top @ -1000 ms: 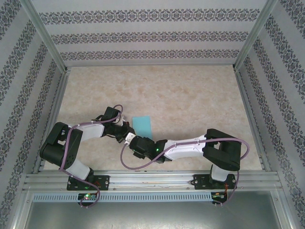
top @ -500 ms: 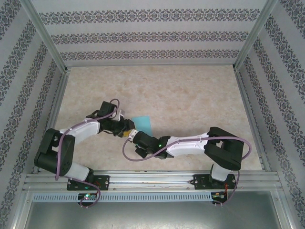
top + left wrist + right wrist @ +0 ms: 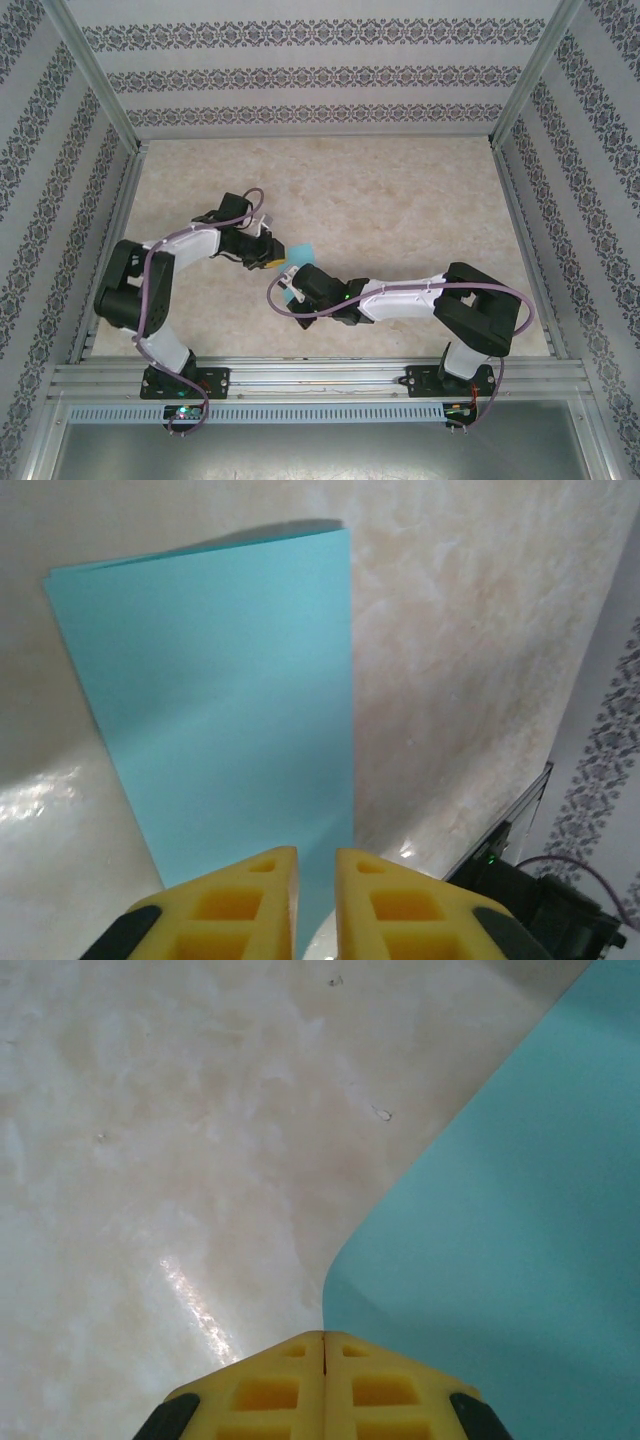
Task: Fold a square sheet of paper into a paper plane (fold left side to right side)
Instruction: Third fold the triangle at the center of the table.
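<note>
While both arms angle in toward the left-centre of the surface (image 3: 400, 200), the square sheet of paper (image 3: 301, 254) sits between the two gripper tips, well clear of the walls. From the top it reads as a small turquoise patch, mostly hidden by the arms.

Left gripper (image 3: 272, 256): at the sheet's left side. In the left wrist view the sheet (image 3: 220, 700) is a folded rectangle, longer than wide, running away from the camera, with a shadow at its far end. The left gripper (image 3: 315, 865) has its yellow fingers (image 3: 255, 895) nearly together, with a thin slit between them. Turquoise shows in that slit. I can't tell whether it's actually pinching the paper or just sitting over it.

Right gripper (image 3: 293, 290): at the sheet's near end, with a sliver of turquoise right at its tip. In the right wrist view the right gripper (image 3: 324, 1345) is clenched, pads meeting on a closed seam. The sheet (image 3: 500, 1260) fills the right side of that view. Its left edge curves down and runs straight into the seam, so it looks pinched there and bowed up off the surface.

Rest of the surface is bare marble-look laminate with some glare.
</note>
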Robot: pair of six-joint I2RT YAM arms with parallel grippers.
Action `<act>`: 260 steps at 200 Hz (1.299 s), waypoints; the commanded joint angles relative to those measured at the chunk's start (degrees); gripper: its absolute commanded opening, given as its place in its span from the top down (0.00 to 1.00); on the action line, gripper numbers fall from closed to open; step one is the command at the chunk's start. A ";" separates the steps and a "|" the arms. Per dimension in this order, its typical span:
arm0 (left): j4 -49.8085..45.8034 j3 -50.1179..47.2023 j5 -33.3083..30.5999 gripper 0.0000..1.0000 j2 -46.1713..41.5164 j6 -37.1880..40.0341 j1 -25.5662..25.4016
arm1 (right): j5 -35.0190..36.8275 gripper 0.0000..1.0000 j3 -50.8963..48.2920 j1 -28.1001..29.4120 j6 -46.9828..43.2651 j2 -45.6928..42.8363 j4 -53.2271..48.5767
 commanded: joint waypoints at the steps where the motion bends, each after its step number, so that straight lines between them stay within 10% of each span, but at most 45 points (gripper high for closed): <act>1: -1.65 3.45 1.31 0.85 4.44 4.12 -1.27 | -2.77 1.00 -0.29 -0.53 1.32 -0.96 1.54; 260: -5.42 7.94 -7.42 0.97 16.92 10.94 -5.67 | -6.20 1.00 -0.66 -10.37 11.97 -0.01 -0.87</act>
